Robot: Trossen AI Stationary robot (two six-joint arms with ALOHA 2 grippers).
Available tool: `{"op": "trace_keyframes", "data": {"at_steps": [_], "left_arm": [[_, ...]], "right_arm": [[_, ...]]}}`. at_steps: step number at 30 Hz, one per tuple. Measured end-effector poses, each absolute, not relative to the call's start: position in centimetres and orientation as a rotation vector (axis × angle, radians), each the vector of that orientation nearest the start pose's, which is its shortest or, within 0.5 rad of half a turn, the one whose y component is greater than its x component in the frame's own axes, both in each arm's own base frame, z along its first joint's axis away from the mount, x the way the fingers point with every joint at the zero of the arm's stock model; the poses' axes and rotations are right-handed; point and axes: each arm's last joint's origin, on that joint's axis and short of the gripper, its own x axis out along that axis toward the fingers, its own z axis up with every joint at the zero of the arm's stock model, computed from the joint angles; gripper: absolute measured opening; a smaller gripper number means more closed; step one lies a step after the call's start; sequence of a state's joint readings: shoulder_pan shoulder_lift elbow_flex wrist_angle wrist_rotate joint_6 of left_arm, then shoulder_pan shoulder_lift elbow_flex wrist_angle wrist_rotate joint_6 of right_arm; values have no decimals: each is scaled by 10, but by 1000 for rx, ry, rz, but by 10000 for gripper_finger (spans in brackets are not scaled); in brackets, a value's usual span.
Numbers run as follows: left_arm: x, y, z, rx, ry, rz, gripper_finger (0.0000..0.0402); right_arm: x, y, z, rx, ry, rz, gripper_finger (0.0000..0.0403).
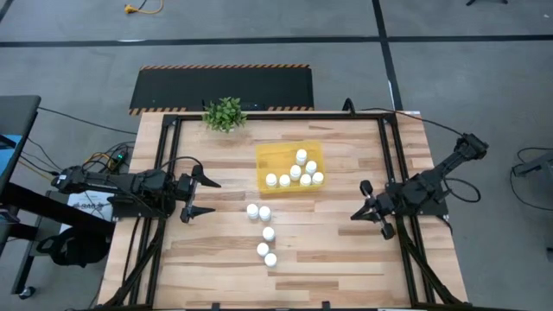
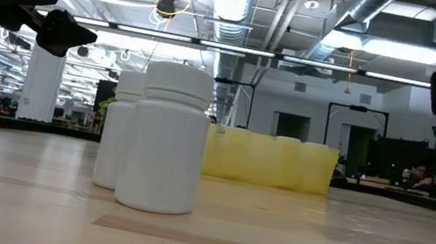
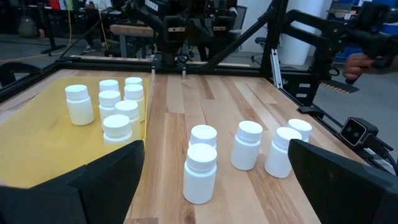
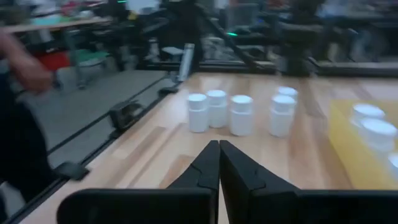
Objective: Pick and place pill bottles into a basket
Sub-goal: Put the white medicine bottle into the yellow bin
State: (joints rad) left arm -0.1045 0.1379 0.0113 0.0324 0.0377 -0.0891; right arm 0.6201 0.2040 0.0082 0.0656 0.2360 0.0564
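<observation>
five pill bottles (image 1: 264, 233) stand loose on the wooden worktop (image 1: 328, 250), strung in a line toward the near edge. left end effector (image 1: 201, 195) hovers beside them, fingers spread wide. right end effector (image 1: 370, 208) hangs opposite, fingers pressed together on nothing. behind, the yellow basket (image 1: 270, 160) holds seven more; a plant (image 1: 225, 113) sits farthest.

left hand (image 1: 200, 195): fingers spread, at table's left | right hand (image 1: 370, 207): fingers closed together, at table's right

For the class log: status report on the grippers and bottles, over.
Left gripper open, empty; right gripper shut, empty. Seven pill bottles in basket, five on table. Nothing in the way.
</observation>
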Motion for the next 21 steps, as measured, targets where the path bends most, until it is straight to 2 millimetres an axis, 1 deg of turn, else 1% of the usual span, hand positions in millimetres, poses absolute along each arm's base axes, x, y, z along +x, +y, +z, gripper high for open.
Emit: {"op": "trace_keyframes", "data": {"at_steps": [4, 8, 10, 12, 21], "left_arm": [[105, -12, 159, -90, 101, -138, 386], [105, -12, 159, -86, 101, -138, 386], [105, -12, 159, -85, 101, -138, 386], [105, -12, 159, -90, 101, -137, 386], [105, -12, 159, -93, 102, -138, 386]], "right_arm": [[88, 58, 159, -16, 86, 479, 1], [85, 59, 160, -15, 79, 595, 1], [84, 60, 159, -25, 78, 609, 1], [85, 59, 159, -32, 77, 594, 1], [94, 46, 157, -36, 101, 415, 1]]}}
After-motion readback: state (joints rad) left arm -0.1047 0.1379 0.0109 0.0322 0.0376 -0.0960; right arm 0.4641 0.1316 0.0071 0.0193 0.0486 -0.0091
